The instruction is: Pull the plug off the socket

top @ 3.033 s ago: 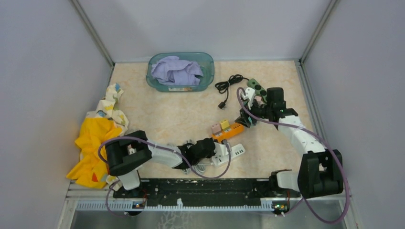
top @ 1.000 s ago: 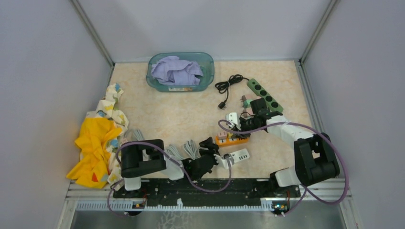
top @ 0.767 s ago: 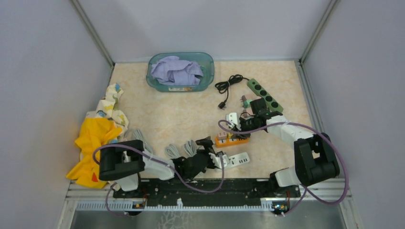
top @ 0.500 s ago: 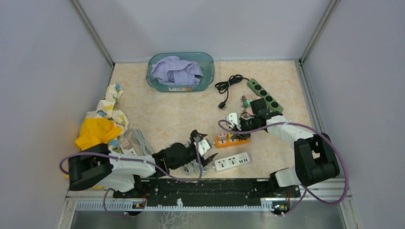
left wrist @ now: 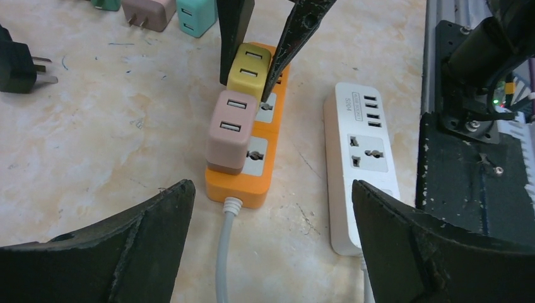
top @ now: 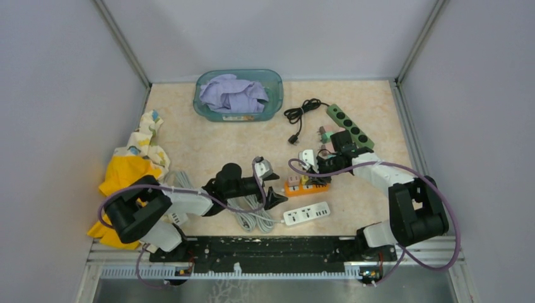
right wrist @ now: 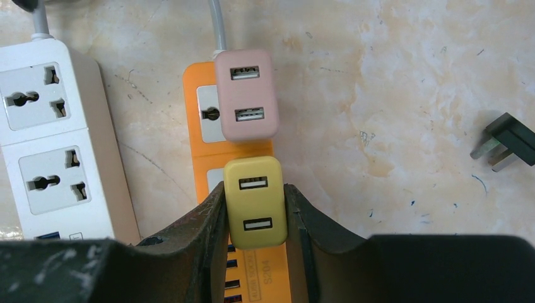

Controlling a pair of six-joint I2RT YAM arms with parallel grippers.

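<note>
The orange power strip (left wrist: 243, 183) lies on the table (top: 208, 151), a little right of the middle and toward the near edge. The white power strip (left wrist: 366, 158) lies alongside it, closer to that edge. Two plugs stand in the orange strip, with a small gap between them: a pink plug (left wrist: 230, 129) nearest the cord end and a yellow plug (left wrist: 250, 71) next to it. The right gripper (right wrist: 253, 208) is clenched on the yellow plug, one finger pressed to each side. The left gripper (left wrist: 271, 202) hangs released at the strip's cord end, jaws spread wide and holding nothing. A grey cord bundle (top: 252, 214) lies by the near edge. A green power strip (top: 350, 126) and black cable (top: 301, 113) lie near the far right corner.
</note>
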